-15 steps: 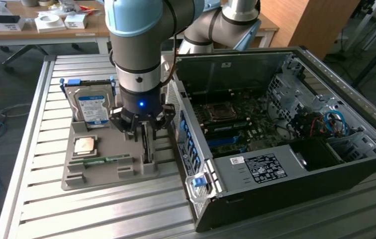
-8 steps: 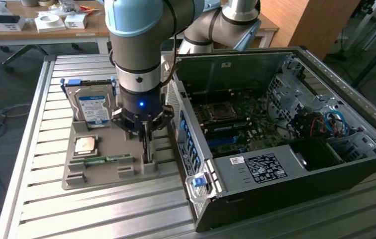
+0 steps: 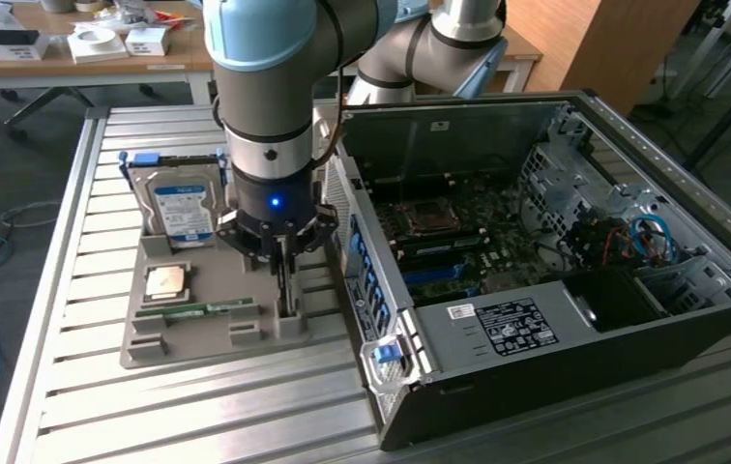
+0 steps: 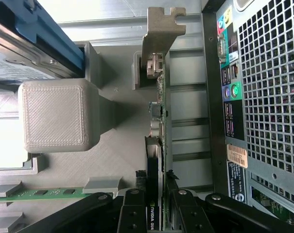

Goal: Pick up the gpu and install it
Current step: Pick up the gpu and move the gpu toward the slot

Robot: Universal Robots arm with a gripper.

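The gpu (image 3: 285, 290) stands on its edge in a slot of the grey tray (image 3: 198, 333), beside the open computer case (image 3: 534, 290). My gripper (image 3: 280, 259) is straight above the card, with its fingers down on both sides. In the wrist view the gpu (image 4: 159, 121) runs away from me as a thin dark board, its pale metal bracket (image 4: 160, 29) at the far end. My gripper (image 4: 155, 213) is shut on the card's near end, with a black finger (image 4: 132, 213) against each face. The card still sits in its tray slot.
The tray also holds a silver hard drive with a blue label (image 3: 183, 208), a square processor (image 3: 165, 282) and a green memory stick (image 3: 198, 309). The case's perforated rear panel (image 4: 268, 97) is close beside the card. A grey tray post (image 4: 54, 114) stands on the other side.
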